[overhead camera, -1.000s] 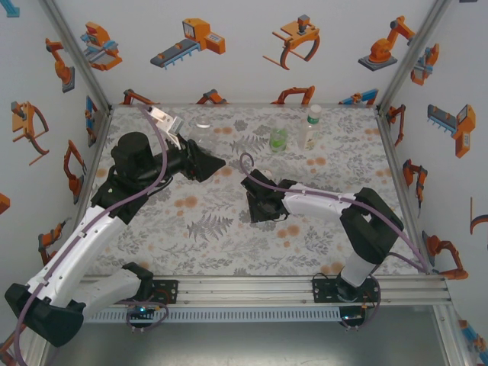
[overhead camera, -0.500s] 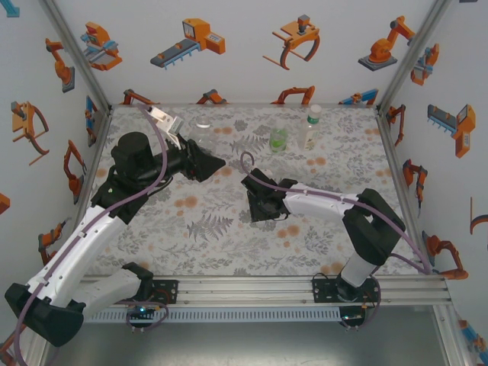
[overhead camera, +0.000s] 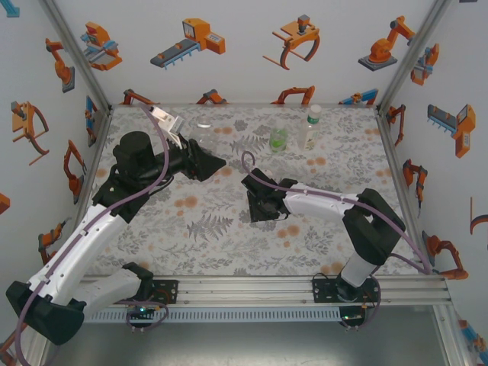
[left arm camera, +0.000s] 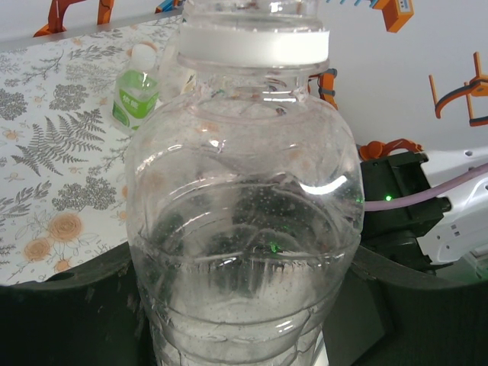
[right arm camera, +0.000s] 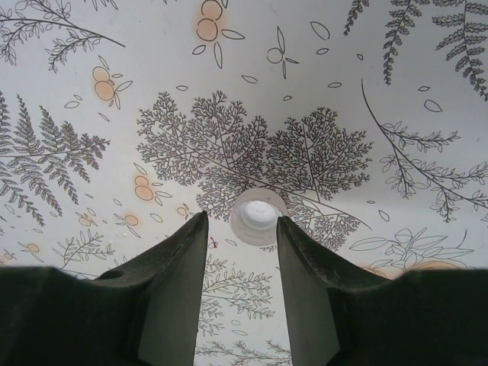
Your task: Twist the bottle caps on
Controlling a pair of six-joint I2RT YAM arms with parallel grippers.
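Left hand (overhead camera: 203, 155) clamped on short clear plastic bottle (left arm camera: 244, 229), seemingly uncapped. Right hand (right arm camera: 242, 223) part-open and empty, tips at small whitish round cap (right arm camera: 257, 216) lying on counter (right arm camera: 381, 76). Screwing this one not yet begun.

Short clear bottle (left arm camera: 244, 229): upright, far left, white neck ring, droplets inside. Short green bottle (overhead camera: 279, 139) and taller clear one (overhead camera: 309, 130) (white cap (overhead camera: 313, 111) on it) stand side by side, far centre-right. Loose white cap (right arm camera: 258, 216) lies flat, mid-scene.
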